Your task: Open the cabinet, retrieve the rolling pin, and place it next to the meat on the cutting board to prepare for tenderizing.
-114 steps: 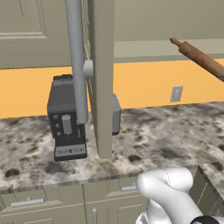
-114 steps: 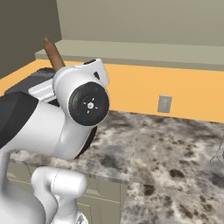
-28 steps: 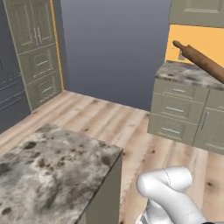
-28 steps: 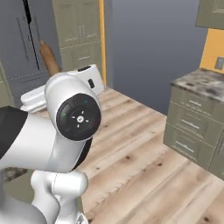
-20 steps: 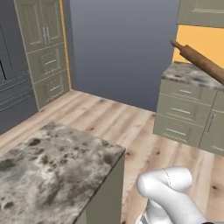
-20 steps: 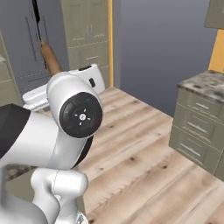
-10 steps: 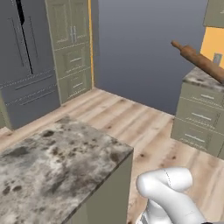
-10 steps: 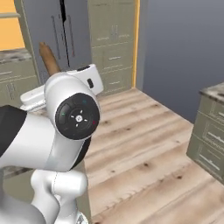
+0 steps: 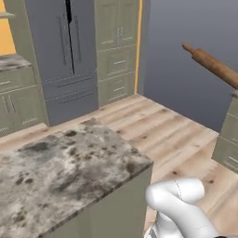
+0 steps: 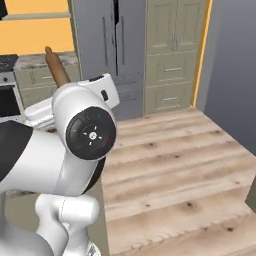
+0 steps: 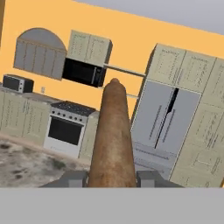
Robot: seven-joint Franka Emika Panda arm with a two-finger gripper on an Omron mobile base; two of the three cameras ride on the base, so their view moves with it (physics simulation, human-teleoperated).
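The rolling pin (image 11: 112, 140) stands in the lower middle of the hand view, a brown wooden cylinder running away from the camera with its knobbed end toward the upper centre. The gripper (image 11: 112, 178) has its two dark fingertips (image 11: 72, 178) pressed against the pin's sides at the bottom of that view, clamped on it. In the left base view the rolling pin (image 9: 214, 66) slants across the upper right, high above the wooden floor (image 9: 186, 139). In the right base view its end (image 10: 56, 69) pokes up at the upper left from behind the white arm.

Beyond the pin, the hand view shows a grey refrigerator (image 11: 162, 124) right of centre, a stove (image 11: 68, 127) at the left with a black microwave (image 11: 83, 72) above it, and an orange wall. A speckled stone counter (image 9: 65, 167) fills the lower left of the left base view.
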